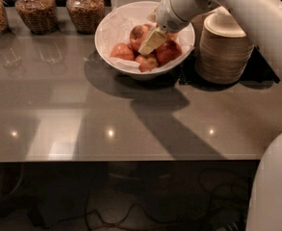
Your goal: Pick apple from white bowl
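The white bowl [107, 28], lined with crinkled white paper, stands at the back centre of the grey table. It holds several apples. The largest apple [138, 33], red-orange with a dark patch near its top, lies at the back of the pile. My gripper [149, 42] reaches down from the upper right into the bowl and sits right against this apple's right side, above the other apples. Part of the apple is hidden behind the gripper.
A smaller apple [122, 52], another [147, 62] and a deep-red one [169, 52] lie in the bowl. Stacked beige bowls [224, 47] stand just right of it. Glass jars [34, 11] [85, 8] stand at the back left. The table's front edge [131, 159] is near.
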Robot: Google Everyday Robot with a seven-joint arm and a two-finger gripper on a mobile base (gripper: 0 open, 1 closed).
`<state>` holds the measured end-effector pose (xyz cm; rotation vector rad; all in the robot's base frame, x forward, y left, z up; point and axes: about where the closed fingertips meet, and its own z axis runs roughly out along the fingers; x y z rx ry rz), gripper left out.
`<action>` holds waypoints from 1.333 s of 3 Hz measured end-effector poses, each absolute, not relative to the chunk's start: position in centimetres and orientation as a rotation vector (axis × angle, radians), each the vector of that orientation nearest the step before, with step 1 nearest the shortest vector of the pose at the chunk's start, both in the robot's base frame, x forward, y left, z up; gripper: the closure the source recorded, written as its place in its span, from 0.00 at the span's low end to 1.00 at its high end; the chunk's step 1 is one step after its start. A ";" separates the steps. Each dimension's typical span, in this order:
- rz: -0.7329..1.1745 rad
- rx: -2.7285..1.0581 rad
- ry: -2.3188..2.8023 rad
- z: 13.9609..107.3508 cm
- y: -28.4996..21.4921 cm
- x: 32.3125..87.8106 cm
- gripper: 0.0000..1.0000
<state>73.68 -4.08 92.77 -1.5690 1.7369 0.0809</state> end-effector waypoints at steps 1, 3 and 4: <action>0.100 -1.564 1.740 92.3 -3.8 74.1 0.40; 0.144 -1.561 1.760 91.1 -3.4 74.1 0.50; 0.143 -1.562 1.760 91.4 -3.4 74.1 0.69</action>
